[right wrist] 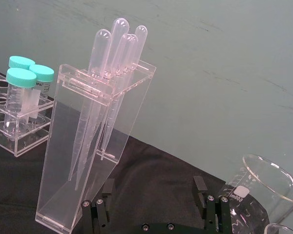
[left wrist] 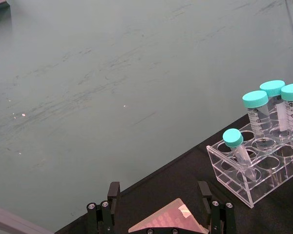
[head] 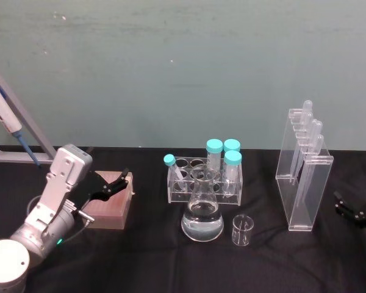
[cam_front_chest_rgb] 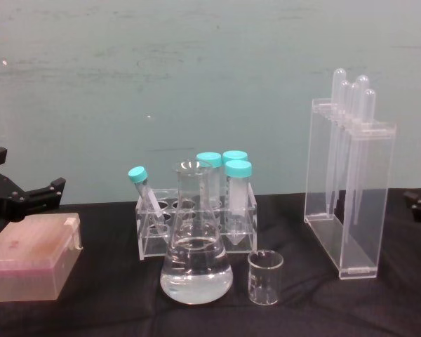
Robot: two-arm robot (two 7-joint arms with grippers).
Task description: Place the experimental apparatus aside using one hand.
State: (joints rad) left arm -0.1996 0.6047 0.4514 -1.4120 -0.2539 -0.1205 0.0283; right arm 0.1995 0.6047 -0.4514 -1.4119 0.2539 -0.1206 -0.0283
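While my left gripper [head: 118, 184] is hovering over the pink box [head: 110, 207] with its fingers apart, my right gripper [head: 344, 206] is held up at the right edge of the table [head: 146, 256], fingers also spread. I am seeing the pipette stand [head: 305, 177] standing upright near it, and the small beaker [head: 242, 230] and flask [head: 202, 215] of clear liquid sitting side by side before the tube rack [head: 189, 183].

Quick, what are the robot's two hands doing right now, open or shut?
Left gripper: open, holding nothing, by the pink box.
Right gripper: open, holding nothing.
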